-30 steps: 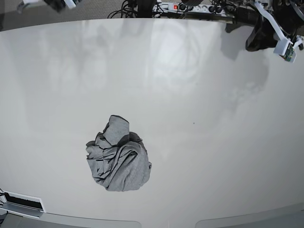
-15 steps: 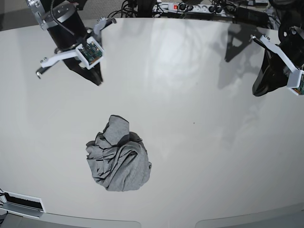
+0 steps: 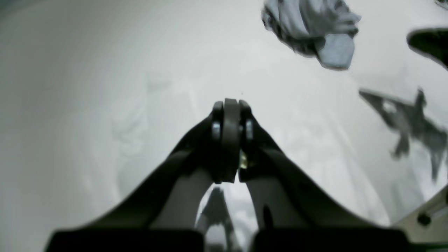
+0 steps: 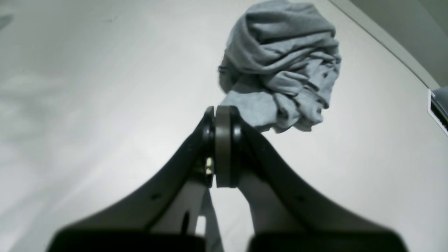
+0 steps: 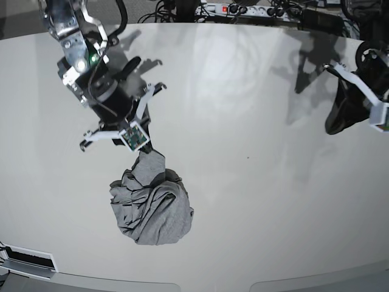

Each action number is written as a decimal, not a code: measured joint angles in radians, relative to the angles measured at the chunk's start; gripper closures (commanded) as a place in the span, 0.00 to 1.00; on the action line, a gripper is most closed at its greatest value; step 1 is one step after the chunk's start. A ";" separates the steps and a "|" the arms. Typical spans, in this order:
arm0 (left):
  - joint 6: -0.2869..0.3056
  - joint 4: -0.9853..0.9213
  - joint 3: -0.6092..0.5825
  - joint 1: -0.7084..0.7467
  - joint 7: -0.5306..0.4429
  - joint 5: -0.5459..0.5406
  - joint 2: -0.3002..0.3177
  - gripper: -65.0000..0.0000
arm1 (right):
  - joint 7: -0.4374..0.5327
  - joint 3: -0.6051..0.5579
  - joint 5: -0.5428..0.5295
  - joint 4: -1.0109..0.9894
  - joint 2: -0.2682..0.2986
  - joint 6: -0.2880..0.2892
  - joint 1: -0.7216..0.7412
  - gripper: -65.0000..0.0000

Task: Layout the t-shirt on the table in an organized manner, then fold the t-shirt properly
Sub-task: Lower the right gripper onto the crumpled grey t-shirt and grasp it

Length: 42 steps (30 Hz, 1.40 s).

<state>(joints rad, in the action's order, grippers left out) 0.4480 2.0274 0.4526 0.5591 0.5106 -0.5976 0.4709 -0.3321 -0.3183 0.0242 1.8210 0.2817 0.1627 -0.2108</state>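
The t-shirt (image 5: 152, 207) lies as a crumpled heather-grey heap on the white table (image 5: 261, 182), left of centre and toward the near edge. My right gripper (image 5: 148, 147) hangs just above the heap's far tip, with its jaws shut and empty. The right wrist view shows the right gripper (image 4: 223, 112) pressed together with the t-shirt (image 4: 283, 66) just beyond it. Far off at the right side, my left gripper (image 5: 332, 126) hovers over bare table. The left gripper (image 3: 229, 105) is shut, and the t-shirt (image 3: 311, 28) sits well ahead of it.
A power strip with cables (image 5: 243, 9) runs along the table's far edge. A white slotted fixture (image 5: 27, 260) sits at the near left corner, just off the curved table edge. The right arm's shadow (image 3: 409, 119) falls on the table.
The right arm has swung down and inward from the far left until its gripper is over the shirt's far tip. The left arm shifted only slightly. The shirt has not moved.
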 measured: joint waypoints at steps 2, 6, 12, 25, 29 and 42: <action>0.003 -0.071 -0.093 -0.048 -0.020 0.072 0.021 1.00 | 0.000 0.001 0.000 -0.059 -0.008 -0.001 0.043 1.00; 0.003 -0.195 -0.246 -0.162 -0.017 0.163 0.059 1.00 | -0.001 0.001 -0.003 -0.192 -0.040 0.000 0.118 1.00; 0.003 -0.281 -0.346 -0.265 -0.021 0.190 0.063 1.00 | 0.000 0.000 -0.051 -0.382 -0.082 0.014 0.224 0.66; 0.002 -0.297 -0.348 -0.272 -0.021 0.191 0.064 1.00 | -0.005 0.002 -0.146 -0.824 -0.193 -0.043 0.478 0.56; 0.002 -0.296 -0.348 -0.271 -0.021 0.191 0.064 1.00 | -0.035 0.002 -0.113 -0.827 -0.193 -0.041 0.495 0.98; 0.002 -0.297 -0.348 -0.268 -0.007 0.195 0.063 1.00 | -0.166 0.002 -0.016 -0.404 -0.165 -0.071 0.317 1.00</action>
<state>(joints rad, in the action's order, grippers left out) 0.4500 1.7306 0.1051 0.2909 0.5037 -0.4030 0.5343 -0.4976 -0.3161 0.0086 1.4166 0.1169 0.0914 0.1059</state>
